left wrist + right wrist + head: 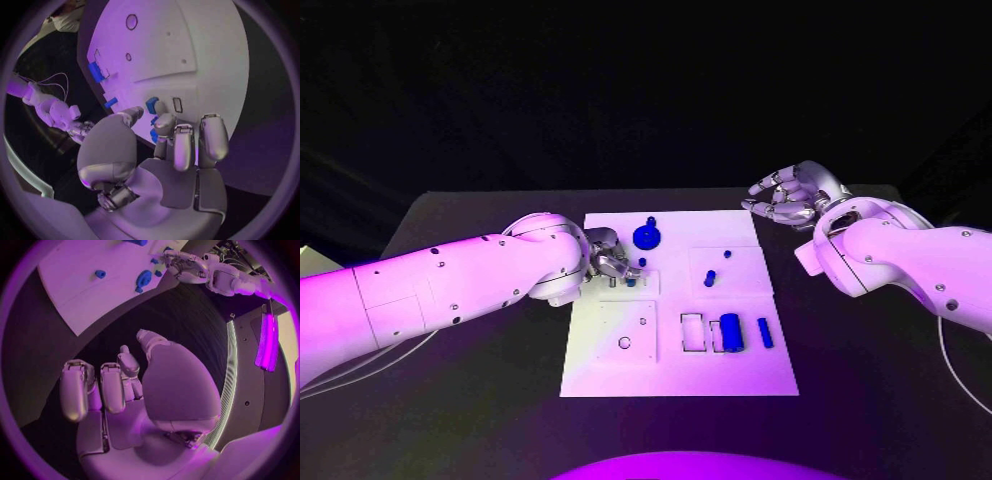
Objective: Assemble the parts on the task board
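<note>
The white task board [678,360] lies mid-table. My left hand [610,262] hovers over its left-middle area, and thumb and first finger pinch a small blue part [152,104] just above the board [187,45]. A round blue part [648,236] stands at the far edge, a small blue peg [710,278] sits in the right-middle panel, and a blue cylinder [731,331] and a blue bar [764,332] lie near the front right. My right hand [790,195] hangs past the board's far right corner, fingers curled in, holding nothing. The right wrist view shows that hand [119,390] above the dark table.
The black table [473,400] surrounds the board on every side. Rectangular slots [692,332] lie beside the cylinder, and a small round hole [625,342] sits in the front left panel. My left forearm [444,285] lies across the table left of the board.
</note>
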{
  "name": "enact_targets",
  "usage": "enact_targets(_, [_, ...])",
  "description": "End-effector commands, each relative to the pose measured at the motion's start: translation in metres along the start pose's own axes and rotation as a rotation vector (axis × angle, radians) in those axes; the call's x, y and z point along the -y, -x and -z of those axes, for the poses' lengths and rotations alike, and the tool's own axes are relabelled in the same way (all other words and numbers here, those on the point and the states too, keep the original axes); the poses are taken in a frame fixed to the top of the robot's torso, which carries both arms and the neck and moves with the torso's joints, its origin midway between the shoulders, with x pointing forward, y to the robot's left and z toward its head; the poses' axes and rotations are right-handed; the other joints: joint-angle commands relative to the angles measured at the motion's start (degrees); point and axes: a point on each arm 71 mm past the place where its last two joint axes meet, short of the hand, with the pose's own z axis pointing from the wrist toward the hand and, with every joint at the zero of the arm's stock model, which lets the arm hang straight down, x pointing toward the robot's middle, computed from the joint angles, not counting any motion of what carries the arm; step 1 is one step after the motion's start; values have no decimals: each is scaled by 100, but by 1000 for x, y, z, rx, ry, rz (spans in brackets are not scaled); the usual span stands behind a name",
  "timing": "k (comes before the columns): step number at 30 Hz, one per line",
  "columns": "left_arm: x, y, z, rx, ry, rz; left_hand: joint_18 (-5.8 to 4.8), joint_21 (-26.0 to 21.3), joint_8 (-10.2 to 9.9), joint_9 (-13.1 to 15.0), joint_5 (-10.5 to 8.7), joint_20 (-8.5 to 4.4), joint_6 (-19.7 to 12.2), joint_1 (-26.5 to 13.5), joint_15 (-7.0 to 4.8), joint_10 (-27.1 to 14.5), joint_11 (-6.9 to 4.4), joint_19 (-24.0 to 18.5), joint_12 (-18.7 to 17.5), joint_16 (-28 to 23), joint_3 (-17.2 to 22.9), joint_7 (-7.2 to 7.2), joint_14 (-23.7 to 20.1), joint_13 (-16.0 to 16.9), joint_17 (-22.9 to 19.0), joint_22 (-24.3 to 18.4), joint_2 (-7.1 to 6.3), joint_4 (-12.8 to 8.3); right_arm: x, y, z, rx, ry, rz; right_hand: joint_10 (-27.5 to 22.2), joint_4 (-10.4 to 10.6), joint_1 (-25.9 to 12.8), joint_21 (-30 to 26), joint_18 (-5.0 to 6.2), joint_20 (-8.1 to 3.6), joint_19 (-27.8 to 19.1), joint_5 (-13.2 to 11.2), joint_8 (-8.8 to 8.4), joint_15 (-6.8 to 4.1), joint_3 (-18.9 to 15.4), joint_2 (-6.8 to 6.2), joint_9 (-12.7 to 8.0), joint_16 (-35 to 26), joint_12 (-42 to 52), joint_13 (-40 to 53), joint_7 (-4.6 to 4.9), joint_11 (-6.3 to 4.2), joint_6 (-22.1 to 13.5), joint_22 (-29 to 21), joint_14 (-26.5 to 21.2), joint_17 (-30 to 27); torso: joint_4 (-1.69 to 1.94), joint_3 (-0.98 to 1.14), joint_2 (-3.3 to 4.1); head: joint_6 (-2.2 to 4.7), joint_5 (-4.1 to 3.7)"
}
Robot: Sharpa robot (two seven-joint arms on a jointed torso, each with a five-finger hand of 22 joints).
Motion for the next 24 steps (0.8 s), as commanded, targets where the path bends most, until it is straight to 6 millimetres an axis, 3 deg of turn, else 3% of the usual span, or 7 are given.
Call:
enact_targets(1, [-1,-5,1,-42,14,-11,-85,-36,30,7,-29,8,-3,-39,-18,-46,7,13,-33,19,-33,4,480,-8,981,-4,-1,4,0,-1,0,-14,3,4,-43,1,-6,-30,85,23,21,27,30,-1,-48,36,-8,-32,-39,-7,13,-15,-42,1060,261,218,0,4,-7,10,3])
enact_targets(8, [2,3,6,-32,0,1,-86,-34,33,11,-47,8,-5,-42,-19,-46,6,15,-31,18,-45,3,480,-8,980,1,7,2,2,-2,0,-14,-1,3,-43,1,-6,-30,85,23,21,27,30,-1,-48,36,-8,-32,-39,-7,13,-15,-42,1060,261,218,14,2,-11,37,11])
enact_targets(17, [8,31,20,12,-18,2,-74,-63,20,25,-51,9,-57,39,-16,-118,12,-19,-121,-16,-64,12,461,-131,907,-52,51,-14,3,-3,-1,-15,-4,3,-43,1,-6,-30,85,23,21,27,30,-1,-48,36,-8,-32,-39,-7,13,-15,-42,1060,261,218,-5,4,-7,94,28])
enact_targets(24, [1,59,28,52,-12,63,-23,-236,-552,-257,12,146,-488,400,150,-522,217,-198,-525,-108,-212,257,410,-681,727,-318,155,-11,4,-2,-1,-15,-7,3,-43,1,-6,-30,85,23,21,27,30,-1,-48,36,-8,-32,-39,-7,13,-15,-42,1060,261,218,10,1,6,119,23])
